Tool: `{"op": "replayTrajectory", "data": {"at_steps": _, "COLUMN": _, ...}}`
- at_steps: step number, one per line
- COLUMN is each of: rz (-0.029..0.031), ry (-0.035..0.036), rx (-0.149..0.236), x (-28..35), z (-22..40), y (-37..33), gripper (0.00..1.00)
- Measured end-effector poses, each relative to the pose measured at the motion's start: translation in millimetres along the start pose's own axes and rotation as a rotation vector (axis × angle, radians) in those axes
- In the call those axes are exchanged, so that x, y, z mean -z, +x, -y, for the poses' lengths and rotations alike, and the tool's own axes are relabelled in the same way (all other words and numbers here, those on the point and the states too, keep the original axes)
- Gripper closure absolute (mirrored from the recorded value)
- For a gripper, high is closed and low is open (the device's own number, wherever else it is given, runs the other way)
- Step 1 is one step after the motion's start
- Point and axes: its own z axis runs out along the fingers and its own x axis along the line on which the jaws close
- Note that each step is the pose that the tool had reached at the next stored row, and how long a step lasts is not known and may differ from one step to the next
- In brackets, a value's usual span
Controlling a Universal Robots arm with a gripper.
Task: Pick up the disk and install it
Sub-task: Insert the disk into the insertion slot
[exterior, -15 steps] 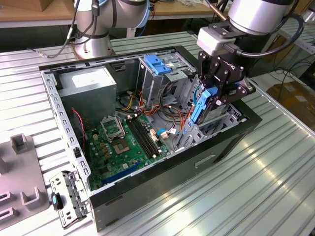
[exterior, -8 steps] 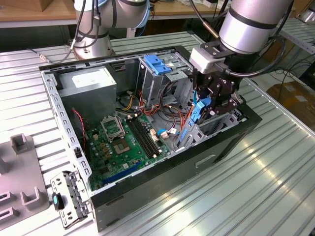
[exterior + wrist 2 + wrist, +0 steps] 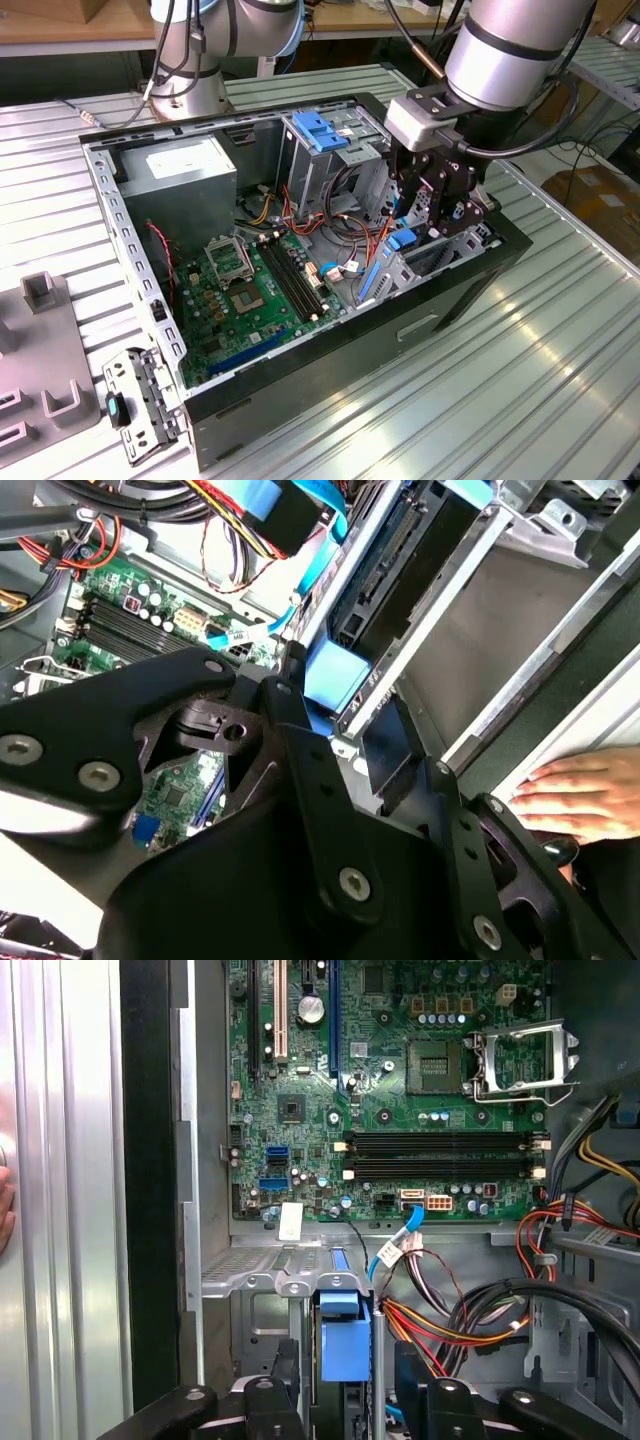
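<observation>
Astride the disk [image 3: 344,1345]: gripper [image 3: 348,1380]; jaws apart

Dark disk [image 3: 385,575] with blue rails — standing on edge, seated in the grey metal drive bay [image 3: 255,1275].

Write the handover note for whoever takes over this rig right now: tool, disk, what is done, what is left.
Tool: down inside the open computer case, at the drive cage on the exterior view's right. It is partly open.
Disk: standing on edge in the drive cage, its blue end facing the tool.
Done: the disk is off the table and in the cage slot.
Left: full seating cannot be confirmed from these views.
Note: a person's hand rests just outside the case wall.
</observation>
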Motion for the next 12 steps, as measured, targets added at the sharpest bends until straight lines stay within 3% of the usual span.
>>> {"op": "replayTrajectory", "data": {"at_steps": 4, "rz": 0.0, "ry": 0.0, "rx": 0.0, "x": -0.5, "z": 0.0, "y": 0.0, "gripper": 0.51}}
{"op": "replayTrajectory", "data": {"at_steps": 8, "rz": 0.0, "ry": 0.0, "rx": 0.0, "x": -0.9, "z": 0.0, "y": 0.0, "gripper": 0.76}}
{"op": "replayTrajectory", "data": {"at_steps": 10, "rz": 0.0001, "ry": 0.0, "rx": 0.0, "x": -1.2, "z": 0.0, "y": 0.0, "gripper": 0.76}}
{"op": "replayTrajectory", "data": {"at_steps": 12, "rz": 0.0, "ry": 0.0, "rx": 0.0, "x": -1.4, "z": -0.1, "y": 0.0, "gripper": 0.89}}
